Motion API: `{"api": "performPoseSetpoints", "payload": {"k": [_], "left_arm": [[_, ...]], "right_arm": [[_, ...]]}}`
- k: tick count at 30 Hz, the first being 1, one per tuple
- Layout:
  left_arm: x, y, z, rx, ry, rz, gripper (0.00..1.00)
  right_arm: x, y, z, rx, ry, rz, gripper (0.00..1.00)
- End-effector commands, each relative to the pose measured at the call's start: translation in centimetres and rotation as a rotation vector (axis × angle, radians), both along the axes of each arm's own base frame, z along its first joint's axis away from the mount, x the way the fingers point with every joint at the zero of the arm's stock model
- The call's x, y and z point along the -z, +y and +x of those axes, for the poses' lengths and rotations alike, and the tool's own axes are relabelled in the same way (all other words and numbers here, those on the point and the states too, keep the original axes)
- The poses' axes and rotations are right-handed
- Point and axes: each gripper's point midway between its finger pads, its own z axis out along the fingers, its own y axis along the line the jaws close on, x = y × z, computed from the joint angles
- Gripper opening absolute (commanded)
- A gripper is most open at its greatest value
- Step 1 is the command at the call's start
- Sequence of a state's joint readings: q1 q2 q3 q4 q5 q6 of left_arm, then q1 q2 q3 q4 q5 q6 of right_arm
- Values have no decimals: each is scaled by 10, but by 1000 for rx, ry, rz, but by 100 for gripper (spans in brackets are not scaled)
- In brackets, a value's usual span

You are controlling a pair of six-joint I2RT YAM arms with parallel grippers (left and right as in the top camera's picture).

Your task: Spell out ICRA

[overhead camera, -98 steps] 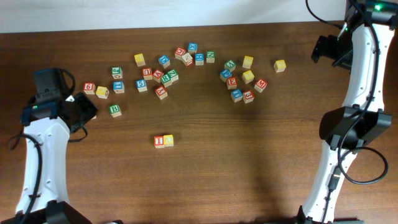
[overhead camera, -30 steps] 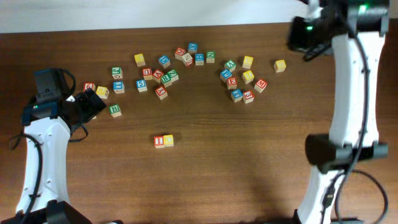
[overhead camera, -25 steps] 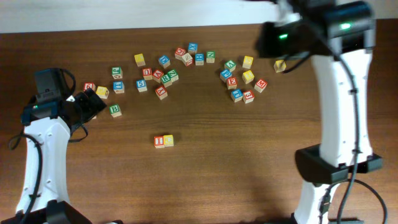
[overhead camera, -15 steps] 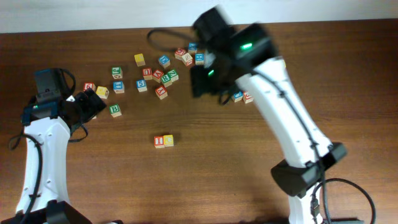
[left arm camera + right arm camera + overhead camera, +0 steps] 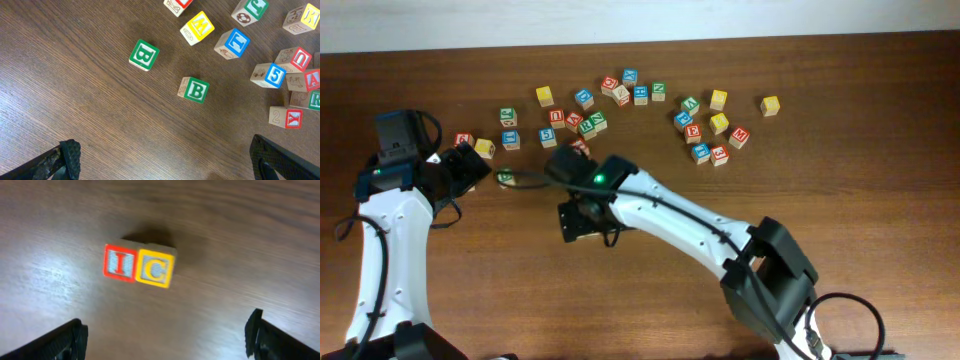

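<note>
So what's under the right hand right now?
The red-faced wooden I cube and yellow wooden C cube sit touching, side by side, on the brown wooden table below the open right hand. Overhead, the arm covers both.

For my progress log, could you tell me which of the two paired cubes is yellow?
The C cube, on the right of the pair in the right wrist view; its neighbour, the I cube, is red.
</note>
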State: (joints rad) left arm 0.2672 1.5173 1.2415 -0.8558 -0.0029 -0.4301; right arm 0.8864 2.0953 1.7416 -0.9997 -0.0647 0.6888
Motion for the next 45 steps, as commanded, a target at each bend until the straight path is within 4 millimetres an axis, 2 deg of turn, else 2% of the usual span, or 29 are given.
{"api": "performPoseSetpoints", "payload": {"k": [1,3,8,11,17,20,24,31,39,41,45], "left_arm": [[0,0,1,-4,-2,-7,99],[0,0,1,-3,-2,-7,99],[0,0,1,-3,-2,-7,99],[0,0,1,-3,-2,-7,99],[0,0,1,-4,-2,-7,99],[0,0,1,-3,-2,-7,99],[0,0,1,-3,-2,-7,99],[0,0,1,-4,-2,-7,99],[0,0,1,-3,-2,-7,99],[0,0,0,-3,-2,-7,99],[0,0,1,-4,-2,-7,99]], "right_arm": [[6,10,-6,1,-42,8,93],[5,8,-2,6,-70,-8,93],[-27,7,11,32,-68,19,93],[-28,8,12,34,-72,19,93],[-9,22,24,36,-105,36,93],[-2,26,22,28,-101,33,93],[7,27,20,22,-100,9,93],[43,27,13,8,-59,-46,93],[65,29,13,5,-39,-60,92],[67,30,13,5,-41,-57,88],[66,33,15,5,-49,-48,69]]}}
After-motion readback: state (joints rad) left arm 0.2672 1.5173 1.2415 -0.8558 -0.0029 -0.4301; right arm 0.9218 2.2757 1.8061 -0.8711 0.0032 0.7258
